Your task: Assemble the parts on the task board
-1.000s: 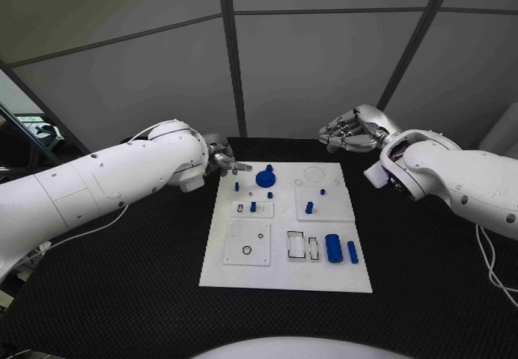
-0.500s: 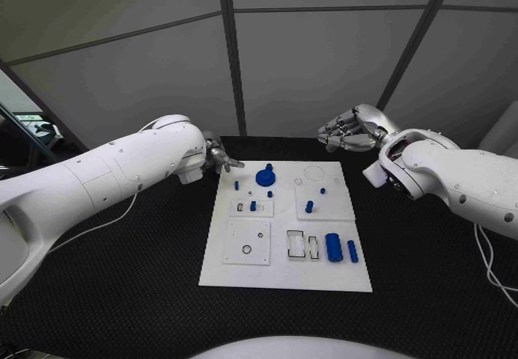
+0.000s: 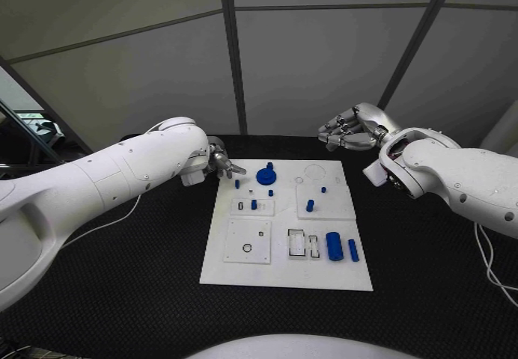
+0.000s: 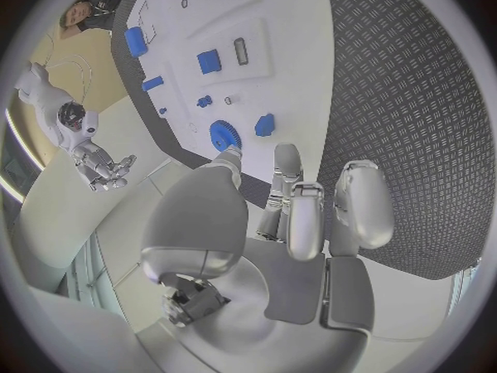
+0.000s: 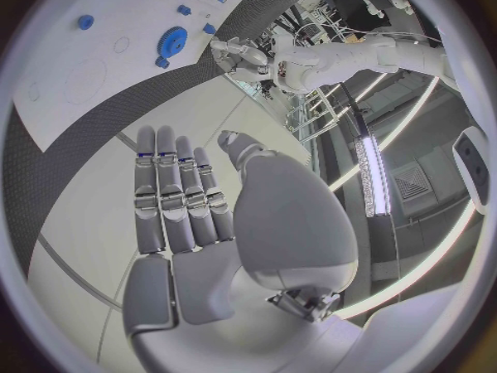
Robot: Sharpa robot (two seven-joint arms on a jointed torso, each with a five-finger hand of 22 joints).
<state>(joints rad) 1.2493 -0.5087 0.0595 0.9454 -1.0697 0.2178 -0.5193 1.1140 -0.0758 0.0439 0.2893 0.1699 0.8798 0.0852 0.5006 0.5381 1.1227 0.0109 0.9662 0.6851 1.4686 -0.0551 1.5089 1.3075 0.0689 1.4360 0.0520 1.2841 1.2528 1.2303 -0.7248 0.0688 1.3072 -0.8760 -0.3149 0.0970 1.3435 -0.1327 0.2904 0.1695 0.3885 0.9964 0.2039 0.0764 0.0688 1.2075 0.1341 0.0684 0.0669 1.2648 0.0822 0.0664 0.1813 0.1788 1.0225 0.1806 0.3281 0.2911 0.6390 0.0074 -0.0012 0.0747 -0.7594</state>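
1. Silver left hand (image 3: 220, 160) hovers at the task board's (image 3: 283, 278) far left corner, fingers apart, holding nothing; right hand (image 3: 347, 130) hangs released beyond the far edge.
2. Blue gear (image 3: 266, 177) and small pegs look seated; two cylinders (image 3: 334, 247) lie loose, so most work remains.
3. Whether seated parts are fully home is too small to tell.

I see the white rectangular task board (image 3: 283, 277) at the middle of the black textured table (image 3: 119, 299). Round blue gear part (image 3: 266, 177) sits at its far end, two blue cylinder parts (image 3: 341, 248) near its right edge. My left hand (image 3: 220, 160) hangs just off the far left corner, right hand (image 3: 347, 132) beyond the far right corner.
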